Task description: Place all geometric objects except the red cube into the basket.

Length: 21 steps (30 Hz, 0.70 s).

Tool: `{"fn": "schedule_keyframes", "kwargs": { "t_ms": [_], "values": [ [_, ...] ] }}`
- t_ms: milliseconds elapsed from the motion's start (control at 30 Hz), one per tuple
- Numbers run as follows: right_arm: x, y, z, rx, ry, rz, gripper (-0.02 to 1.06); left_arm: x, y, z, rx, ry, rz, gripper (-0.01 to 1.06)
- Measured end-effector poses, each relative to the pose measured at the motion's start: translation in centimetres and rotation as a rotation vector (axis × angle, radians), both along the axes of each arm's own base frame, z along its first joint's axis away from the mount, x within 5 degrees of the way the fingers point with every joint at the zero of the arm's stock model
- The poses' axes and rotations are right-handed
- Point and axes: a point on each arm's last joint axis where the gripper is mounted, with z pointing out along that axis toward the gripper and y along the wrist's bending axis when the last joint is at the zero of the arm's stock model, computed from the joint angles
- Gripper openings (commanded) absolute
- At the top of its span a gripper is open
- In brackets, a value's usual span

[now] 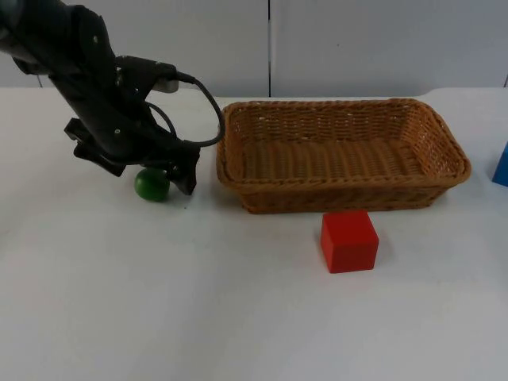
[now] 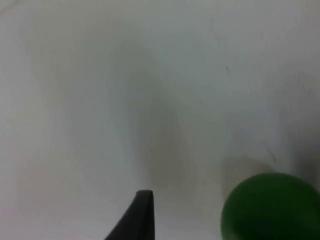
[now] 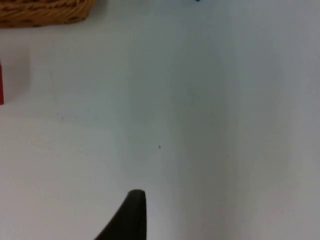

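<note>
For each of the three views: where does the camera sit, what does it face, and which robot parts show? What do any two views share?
Top view: fixed above, looking down and forward; left hand at the green ball, beside the basket and red cube.
Left wrist view: on the left arm, facing the table; fingertip, green ball.
Right wrist view: on the waiting right arm; fingertip, basket corner.
Shared: ball, basket.

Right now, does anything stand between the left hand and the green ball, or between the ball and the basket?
Nothing visible but a finger of the left hand. The left hand hangs right at the green ball, and only a finger of that hand and bare white table separate the ball from the basket.
</note>
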Motion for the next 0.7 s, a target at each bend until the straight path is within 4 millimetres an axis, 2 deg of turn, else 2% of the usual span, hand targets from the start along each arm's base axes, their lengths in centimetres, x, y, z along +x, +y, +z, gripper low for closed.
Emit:
{"fn": "schedule_keyframes", "kwargs": {
  "t_ms": [33, 100, 233, 267, 400, 433, 467, 533, 633, 700],
  "values": [
    [0.0, 0.0, 0.0, 0.0, 0.0, 0.0, 1.05, 0.0, 0.0, 0.0, 0.004, -0.001, -0.003, 0.98],
    [0.0, 0.0, 0.0, 0.0, 0.0, 0.0, 1.05, 0.0, 0.1, -0.1, 0.013, -0.003, -0.009, 0.89],
    [0.0, 0.0, 0.0, 0.0, 0.0, 0.0, 1.05, 0.0, 0.1, -0.2, 0.02, 0.004, -0.015, 0.58],
    [0.0, 0.0, 0.0, 0.0, 0.0, 0.0, 1.05, -0.1, 0.1, -0.3, 0.021, 0.011, -0.015, 0.58],
    [0.0, 0.0, 0.0, 0.001, 0.0, -0.002, 1.05, -0.2, 0.1, -0.5, 0.024, 0.026, -0.015, 0.21],
    [0.0, 0.0, 0.0, 0.001, 0.0, -0.002, 1.05, -0.2, 0.2, -0.5, 0.023, 0.036, -0.009, 0.21],
    [0.0, 0.0, 0.0, 0.001, 0.0, -0.002, 1.05, -0.3, 0.2, -0.5, 0.023, 0.043, -0.003, 0.08],
    [0.0, 0.0, 0.0, 0.001, 0.0, -0.002, 1.05, -0.5, 0.2, -0.4, 0.024, 0.067, 0.001, 0.0],
    [0.0, 0.0, 0.0, 0.001, 0.0, -0.002, 1.05, -0.9, 0.3, 0.2, 0.03, 0.103, -0.001, 0.0],
    [0.0, 0.0, 0.0, 0.001, 0.0, -0.002, 1.05, -1.3, 0.3, 1.6, 0.033, 0.125, -0.006, 0.0]
  ]
}}
